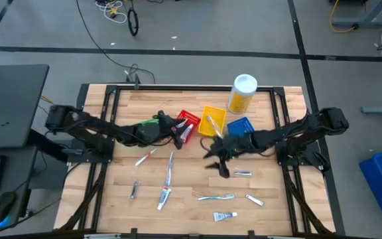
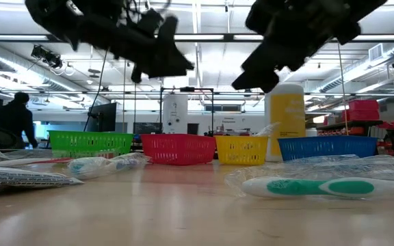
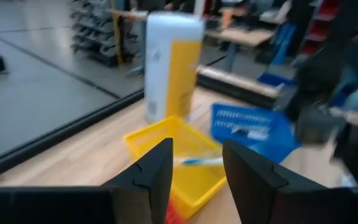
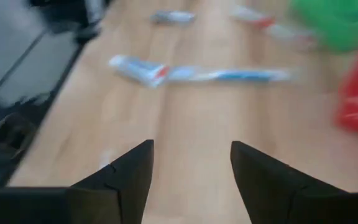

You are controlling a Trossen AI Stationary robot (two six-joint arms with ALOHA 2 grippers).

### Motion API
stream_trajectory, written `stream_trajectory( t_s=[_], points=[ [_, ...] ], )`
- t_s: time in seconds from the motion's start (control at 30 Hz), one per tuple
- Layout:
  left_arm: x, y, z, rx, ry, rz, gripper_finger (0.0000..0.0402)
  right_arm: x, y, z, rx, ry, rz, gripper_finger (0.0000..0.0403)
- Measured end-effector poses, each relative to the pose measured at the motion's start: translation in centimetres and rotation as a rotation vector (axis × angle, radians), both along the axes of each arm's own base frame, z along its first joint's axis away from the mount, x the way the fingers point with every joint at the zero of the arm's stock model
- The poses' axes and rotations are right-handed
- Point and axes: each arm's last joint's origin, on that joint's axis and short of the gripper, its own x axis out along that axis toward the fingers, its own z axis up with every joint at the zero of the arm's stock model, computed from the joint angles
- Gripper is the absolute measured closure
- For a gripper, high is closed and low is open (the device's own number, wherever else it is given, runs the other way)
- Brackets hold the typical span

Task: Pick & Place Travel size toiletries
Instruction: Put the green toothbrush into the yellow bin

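Wrapped toothbrush (image 2: 320,186) lies nearest; left gripper (image 3: 194,171) hangs empty, fingers apart, over the red bin (image 1: 188,124); right gripper (image 4: 190,163) gapes empty beside the blue bin (image 1: 239,125).

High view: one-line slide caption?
Left gripper open over red bin, right gripper open above table strewn with toiletries.

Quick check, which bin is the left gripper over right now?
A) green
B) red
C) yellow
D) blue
B: in the high view the left gripper sits over the red bin, with the yellow bin and blue bin farther to the right; its wrist view looks past empty, open fingers to the yellow bin.
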Motion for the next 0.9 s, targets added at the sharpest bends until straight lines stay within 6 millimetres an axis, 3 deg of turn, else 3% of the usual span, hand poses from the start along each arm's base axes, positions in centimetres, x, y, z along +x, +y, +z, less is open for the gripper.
stream_trajectory(
  t_s=[0.2, 0.5, 0.73, 0.9],
  points=[
    [-1.2, -1.2, 2.2, -0.009, -0.058, -0.07, 0.0276, -1.0, 4.9, -1.6, 0.052, 0.066, 0.089, 0.0164],
    [-1.7, -3.6, 1.1, -0.047, 0.047, -0.143, 0.0299, -3.3, 11.5, -5.1, 0.048, 0.198, 0.087, 0.0169],
    [-2.1, -5.1, 0.8, -0.064, 0.059, -0.17, 0.0314, -4.3, 13.4, -8.7, -0.058, 0.259, 0.008, 0.0184],
    [-2.1, -5.3, 0.8, -0.053, 0.061, -0.144, 0.0319, -4.0, 13.5, -9.5, -0.087, 0.254, -0.015, 0.0194]
  ],
)
